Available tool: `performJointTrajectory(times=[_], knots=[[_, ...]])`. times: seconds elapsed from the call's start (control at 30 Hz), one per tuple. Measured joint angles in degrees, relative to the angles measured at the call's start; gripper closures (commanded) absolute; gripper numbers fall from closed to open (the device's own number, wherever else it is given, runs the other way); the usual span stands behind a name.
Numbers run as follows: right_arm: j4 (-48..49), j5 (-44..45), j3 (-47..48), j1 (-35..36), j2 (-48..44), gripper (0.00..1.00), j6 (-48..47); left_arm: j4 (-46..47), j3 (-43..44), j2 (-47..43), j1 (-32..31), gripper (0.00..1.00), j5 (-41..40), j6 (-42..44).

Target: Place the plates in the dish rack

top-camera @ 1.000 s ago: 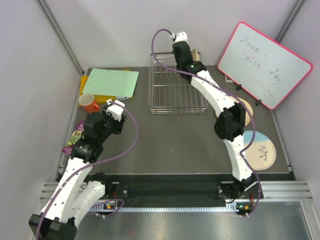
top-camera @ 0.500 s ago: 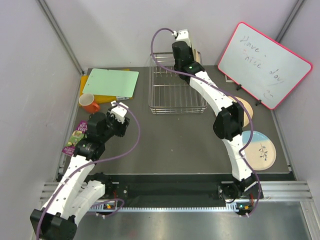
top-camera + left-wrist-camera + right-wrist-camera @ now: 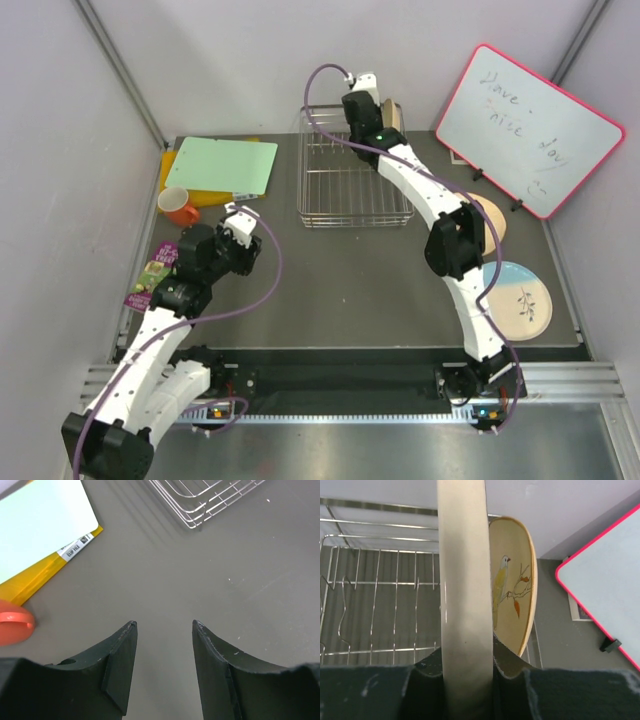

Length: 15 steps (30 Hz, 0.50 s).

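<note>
Right gripper (image 3: 465,652) is clamped on the rim of a plain cream round ceramic plate (image 3: 464,570), held on edge at the far right end of the silver wire dish rack (image 3: 375,582). Just beside it, a cream bird-painted plate (image 3: 512,587) stands upright. That arm has moved down a little over the last second. Left gripper (image 3: 164,630), fingers apart, hangs over the grey table (image 3: 165,570), having drifted slightly toward its middle. A light-blue twig-painted plate (image 3: 520,298) lies flat at the right.

held plate (image 3: 464,580) cut by top edge | tan plate (image 3: 494,216) half behind right arm (image 3: 420,190)
</note>
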Motion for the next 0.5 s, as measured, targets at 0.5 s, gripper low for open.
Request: performJointTrajectory(times=[0.5], knots=[[-0.9, -5.0, 0.0, -1.7, 2.2, 1.0, 3.6, 0.9, -0.1, 2.1, 0.0, 0.47, 1.0, -1.0]])
